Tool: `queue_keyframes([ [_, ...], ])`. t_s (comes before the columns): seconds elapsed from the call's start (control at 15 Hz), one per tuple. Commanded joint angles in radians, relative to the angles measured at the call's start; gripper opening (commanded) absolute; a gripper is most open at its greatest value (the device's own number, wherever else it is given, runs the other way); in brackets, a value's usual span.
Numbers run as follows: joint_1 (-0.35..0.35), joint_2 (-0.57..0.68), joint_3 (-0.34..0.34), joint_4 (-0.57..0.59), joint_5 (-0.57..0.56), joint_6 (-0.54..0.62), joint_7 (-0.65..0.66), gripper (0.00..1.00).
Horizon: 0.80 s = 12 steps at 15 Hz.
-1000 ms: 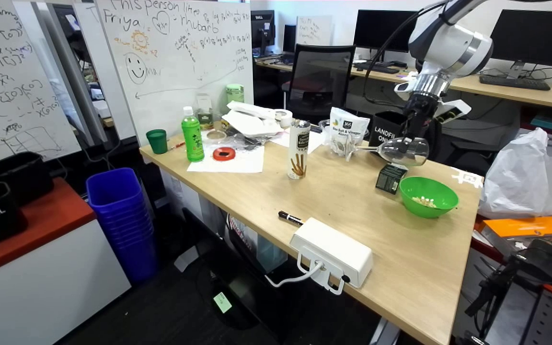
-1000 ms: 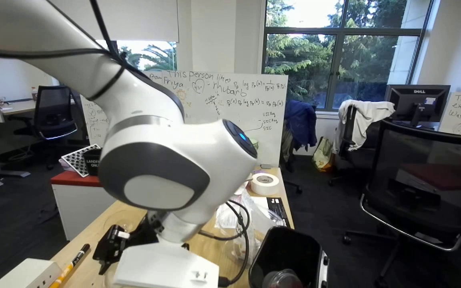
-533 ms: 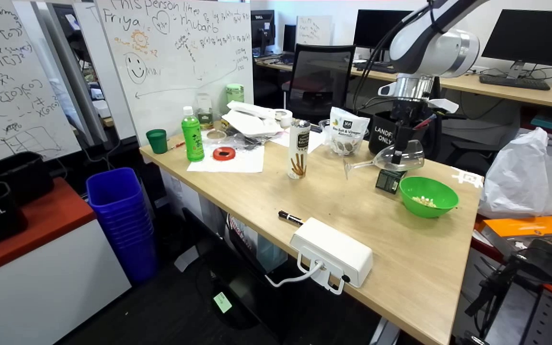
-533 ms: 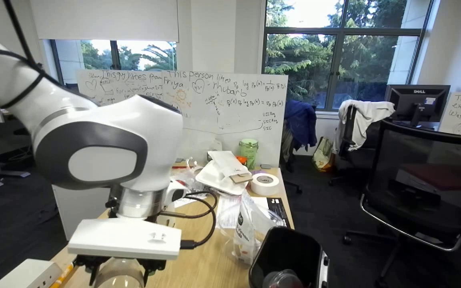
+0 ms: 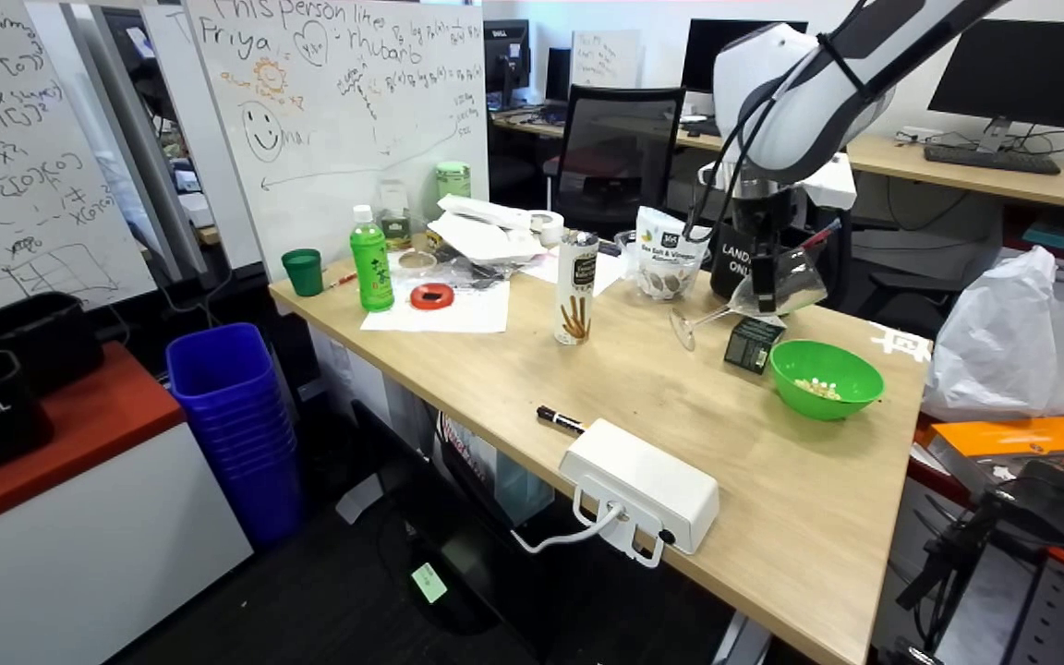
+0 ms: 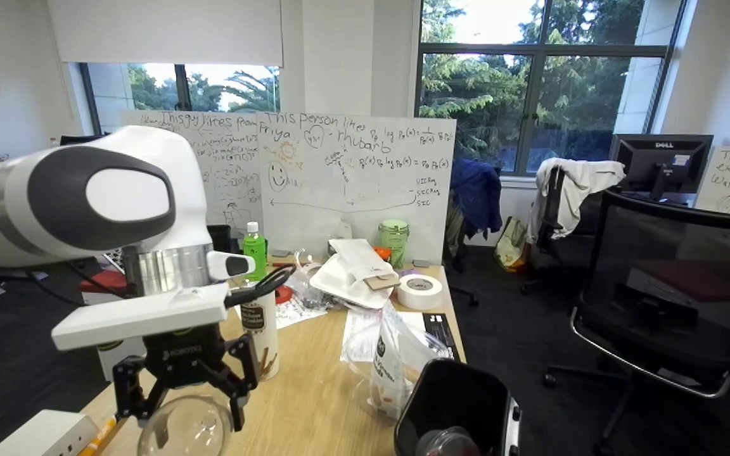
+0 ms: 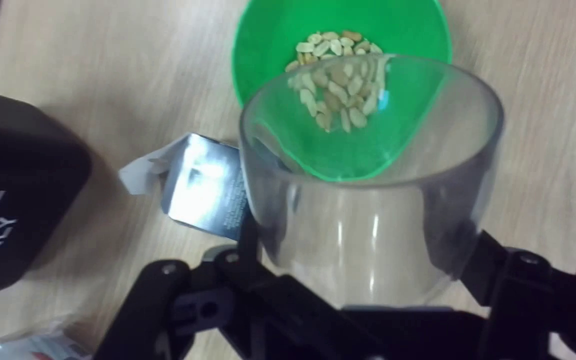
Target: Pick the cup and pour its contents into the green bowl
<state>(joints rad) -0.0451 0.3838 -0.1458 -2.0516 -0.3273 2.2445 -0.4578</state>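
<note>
The cup is a clear stemmed glass (image 5: 804,282), seen in both exterior views (image 6: 181,437) and the wrist view (image 7: 353,225). My gripper (image 5: 765,297) is shut around its round body, one finger on each side, as the exterior view (image 6: 189,417) and wrist view (image 7: 368,250) show. The glass is tilted, its foot low and its mouth up and outward, held above the table. I see no contents inside it. The green bowl (image 5: 851,369) stands on the table just beyond the mouth, with peanuts (image 5: 816,389) in it. The wrist view shows the bowl (image 7: 258,55) partly through the glass.
A small dark box (image 5: 752,345) stands beside the bowl, under the glass. A black bin (image 6: 454,405) and a snack bag (image 5: 671,254) are close by. A tall canister (image 5: 574,291), a white socket box (image 5: 643,476) and a marker (image 5: 558,420) are on the table.
The arm has turned the gripper, while barely moving it. The glass went from about level to tilted mouth-up, its foot lower. The bowl has not moved.
</note>
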Motion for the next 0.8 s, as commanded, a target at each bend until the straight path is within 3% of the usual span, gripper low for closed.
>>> queue_keyframes([
  [0.0,0.054,-0.035,-0.021,-0.014,-0.238,-0.051,0.194,0.64],
  [0.4,0.128,-0.007,0.017,0.012,-0.572,-0.277,0.459,0.64],
  [0.73,0.158,0.015,0.101,0.013,-0.7,-0.478,0.456,0.64],
])
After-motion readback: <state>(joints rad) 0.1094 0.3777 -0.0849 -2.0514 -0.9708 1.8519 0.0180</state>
